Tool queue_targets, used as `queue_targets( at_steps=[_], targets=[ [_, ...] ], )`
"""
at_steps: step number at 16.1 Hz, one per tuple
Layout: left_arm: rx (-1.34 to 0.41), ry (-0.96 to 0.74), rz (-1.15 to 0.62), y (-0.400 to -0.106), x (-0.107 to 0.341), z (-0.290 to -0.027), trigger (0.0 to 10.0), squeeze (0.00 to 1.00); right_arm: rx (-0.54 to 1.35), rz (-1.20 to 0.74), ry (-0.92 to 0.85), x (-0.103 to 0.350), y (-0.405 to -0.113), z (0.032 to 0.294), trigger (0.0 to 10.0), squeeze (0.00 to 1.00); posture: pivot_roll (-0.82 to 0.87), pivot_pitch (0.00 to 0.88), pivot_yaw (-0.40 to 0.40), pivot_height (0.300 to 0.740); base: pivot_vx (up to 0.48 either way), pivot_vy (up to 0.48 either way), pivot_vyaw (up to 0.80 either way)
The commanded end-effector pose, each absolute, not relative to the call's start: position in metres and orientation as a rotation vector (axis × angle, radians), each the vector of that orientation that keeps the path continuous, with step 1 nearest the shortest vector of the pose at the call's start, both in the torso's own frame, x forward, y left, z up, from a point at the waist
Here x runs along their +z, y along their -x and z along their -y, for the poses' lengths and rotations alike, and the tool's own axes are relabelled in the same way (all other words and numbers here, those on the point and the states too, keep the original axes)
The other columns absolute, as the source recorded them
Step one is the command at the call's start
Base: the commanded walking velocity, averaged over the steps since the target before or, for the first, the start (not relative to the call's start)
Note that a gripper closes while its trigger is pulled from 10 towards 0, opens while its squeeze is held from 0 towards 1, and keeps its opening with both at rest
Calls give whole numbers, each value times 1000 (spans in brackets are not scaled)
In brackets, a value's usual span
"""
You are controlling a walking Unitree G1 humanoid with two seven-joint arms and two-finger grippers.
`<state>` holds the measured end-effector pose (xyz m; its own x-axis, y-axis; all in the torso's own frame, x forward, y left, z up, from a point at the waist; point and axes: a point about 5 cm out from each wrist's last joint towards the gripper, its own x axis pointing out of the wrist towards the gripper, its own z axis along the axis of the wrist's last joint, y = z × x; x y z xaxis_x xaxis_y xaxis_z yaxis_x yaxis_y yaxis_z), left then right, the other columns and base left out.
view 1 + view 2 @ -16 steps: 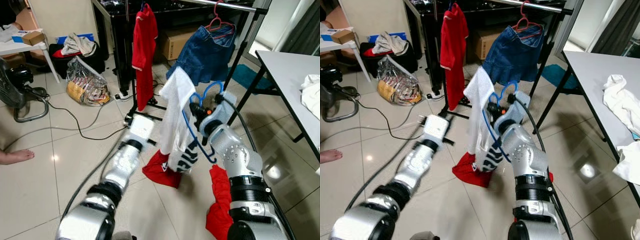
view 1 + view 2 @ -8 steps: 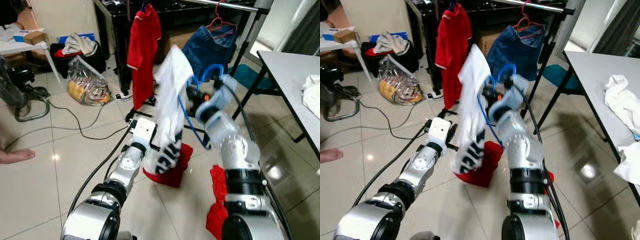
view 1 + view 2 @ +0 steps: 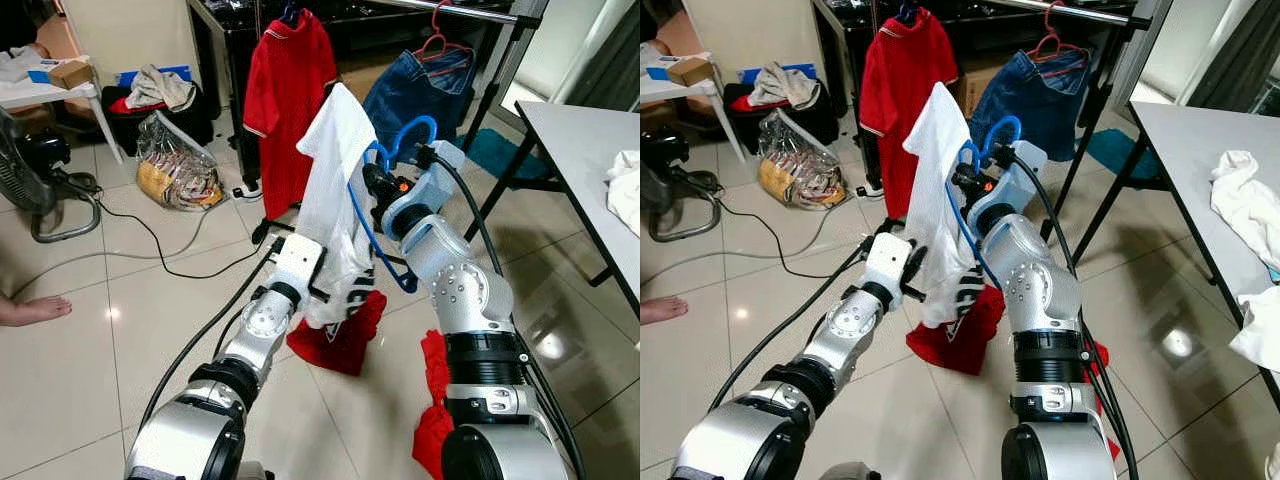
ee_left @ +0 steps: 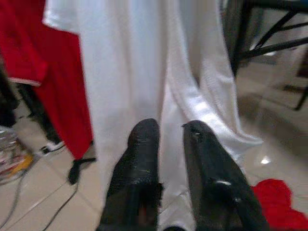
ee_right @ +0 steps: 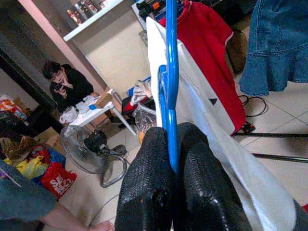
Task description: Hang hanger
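Below the rail, right claw (image 5: 168, 192) clamps blue hanger (image 3: 385, 190); left claw (image 4: 166, 139), narrowly parted, meets white shirt (image 3: 335, 200).

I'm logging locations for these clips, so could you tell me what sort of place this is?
Probably a lived-in home room used for laundry: a clothes rack holding a red shirt and denim skirt, a floor fan, and tiled floor.

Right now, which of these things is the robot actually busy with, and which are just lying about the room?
Busy with:
- blue hanger, clamped in the right gripper
- white shirt on it
- left gripper by the shirt's lower part
- rail

Lying about:
- red shirt
- denim skirt
- fan
- red clothes on floor
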<state>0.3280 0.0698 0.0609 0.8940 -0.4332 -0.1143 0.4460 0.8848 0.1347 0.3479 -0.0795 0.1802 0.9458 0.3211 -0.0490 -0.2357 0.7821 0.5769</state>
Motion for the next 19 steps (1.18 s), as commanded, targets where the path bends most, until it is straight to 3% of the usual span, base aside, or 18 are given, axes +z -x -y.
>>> queue_targets(
  at_steps=[1, 5, 6, 7, 19],
  targets=[
    [-501, -133, -63, -326, 63, -65, 10000, 1000, 381, -78, -655, 207, -347, 55, 10000, 0, 127, 0, -35, 740, 0, 0, 0],
    [-507, -157, -78, -323, 58, -63, 10000, 1000, 415, -69, -592, 200, -344, 55, 10000, 0, 122, 0, -30, 740, 0, 0, 0],
    [-499, -157, -89, -323, 57, -65, 10000, 424, 380, -86, -584, 189, -345, 61, 10000, 0, 124, 0, -29, 740, 0, 0, 0],
    [-492, -146, -105, -322, 54, -67, 10000, 0, 344, -92, -590, 182, -345, 69, 10000, 0, 125, 0, -27, 740, 0, 0, 0],
    [-465, -122, -122, -325, 54, -73, 10000, 0, 403, -39, -686, 196, -339, 67, 10000, 0, 118, 0, -14, 740, 0, 0, 0]
  ],
)
